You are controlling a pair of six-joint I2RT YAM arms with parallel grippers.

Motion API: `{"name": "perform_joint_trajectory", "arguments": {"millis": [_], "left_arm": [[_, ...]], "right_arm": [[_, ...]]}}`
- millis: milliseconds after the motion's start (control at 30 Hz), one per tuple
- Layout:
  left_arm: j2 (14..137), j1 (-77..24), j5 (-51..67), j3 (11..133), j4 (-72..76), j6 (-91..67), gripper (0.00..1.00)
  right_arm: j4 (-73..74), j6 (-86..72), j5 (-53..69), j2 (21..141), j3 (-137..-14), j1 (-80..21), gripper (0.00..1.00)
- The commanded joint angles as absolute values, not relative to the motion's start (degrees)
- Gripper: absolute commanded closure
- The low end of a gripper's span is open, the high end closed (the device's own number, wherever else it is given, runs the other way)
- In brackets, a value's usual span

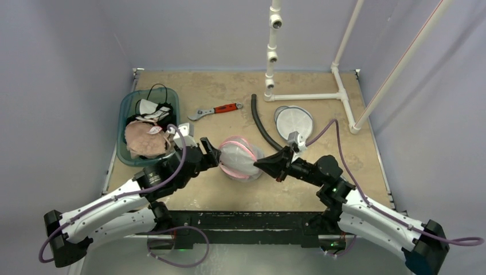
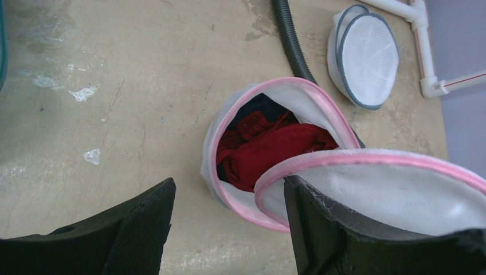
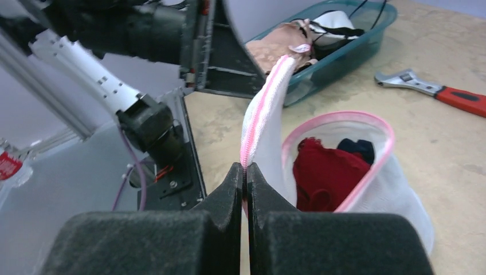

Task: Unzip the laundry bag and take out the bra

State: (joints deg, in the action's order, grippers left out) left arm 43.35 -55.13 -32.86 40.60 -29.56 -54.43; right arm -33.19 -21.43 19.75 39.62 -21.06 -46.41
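**Laundry bag (image 1: 239,158) unzipped, bra not yet out; one claw gripping, one open.**
I find my right claw (image 3: 245,171) clamped shut on the pink zip edge of the bag's raised flap (image 3: 261,114). My left claw (image 2: 229,186) stands spread, one finger (image 2: 321,229) against that flap. The red bra (image 2: 269,152) lies bundled in the bag's open mouth, just ahead of both claws. The bag rests on the worktop (image 2: 114,86) between them.

Left pincer (image 2: 229,184) gapes; right pincer (image 3: 245,170) pinches tight.
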Motion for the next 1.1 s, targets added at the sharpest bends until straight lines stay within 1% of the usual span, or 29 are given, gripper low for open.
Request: {"name": "perform_joint_trajectory", "arguments": {"millis": [0, 200, 267, 367, 500, 567, 600, 633, 700, 767, 800, 867, 933, 1000, 1067], "left_arm": [[46.22, -54.89, -35.04, 43.81, -28.39, -54.34, 0.32], [46.94, -54.84, -36.47, 46.62, -26.88, -51.60, 0.32], [46.05, -54.87, -37.50, 47.63, -26.56, -49.95, 0.32], [44.11, -54.77, -39.99, 49.64, -27.38, -47.73, 0.31], [43.41, -54.79, -41.47, 51.74, -27.38, -44.65, 0.31], [43.71, -54.85, -41.40, 52.28, -27.05, -43.41, 0.30], [44.00, -54.80, -41.32, 52.51, -26.94, -43.01, 0.30], [44.36, -54.78, -41.20, 52.63, -26.82, -42.81, 0.30], [44.99, -54.80, -40.42, 52.49, -26.45, -42.44, 0.30], [45.70, -54.86, -39.67, 51.99, -26.42, -42.29, 0.30], [46.14, -54.85, -39.30, 51.70, -26.37, -42.28, 0.30], [46.94, -54.79, -38.61, 50.88, -26.32, -42.31, 0.29], [48.21, -54.79, -37.48, 49.90, -25.72, -41.66, 0.29], [50.15, -54.76, -35.88, 49.24, -24.70, -40.49, 0.28], [52.96, -54.77, -35.14, 49.11, -24.20, -39.41, 0.27]], "right_arm": [[-38.13, -18.74, 26.19, 37.69, -19.53, -47.97, 1.00], [-40.26, -20.02, 29.05, 34.38, -17.25, -48.33, 1.00], [-41.02, -20.62, 30.27, 33.63, -16.74, -48.48, 0.96], [-42.38, -21.68, 32.76, 33.50, -15.97, -48.90, 0.88], [-44.66, -23.10, 36.73, 35.66, -15.34, -50.10, 0.84], [-45.16, -23.48, 38.57, 38.02, -15.84, -51.27, 0.69], [-45.12, -23.61, 39.47, 39.11, -16.35, -51.62, 0.57], [-43.75, -23.51, 39.50, 40.02, -17.07, -51.86, 0.48], [-42.20, -23.07, 38.15, 39.68, -17.79, -51.92, 0.40], [-38.09, -22.41, 32.39, 36.93, -18.40, -51.86, 0.30], [-35.34, -22.17, 28.00, 34.92, -18.72, -51.93, 0.28], [-29.00, -25.18, 14.99, 31.75, -19.49, -51.88, 0.27], [-21.42, -27.00, 2.58, 31.60, -21.37, -51.75, 0.28], [-15.29, -29.57, -2.14, 35.75, -23.86, -51.60, 0.28], [-11.92, -34.37, -2.76, 40.56, -25.38, -51.63, 0.28]]}}
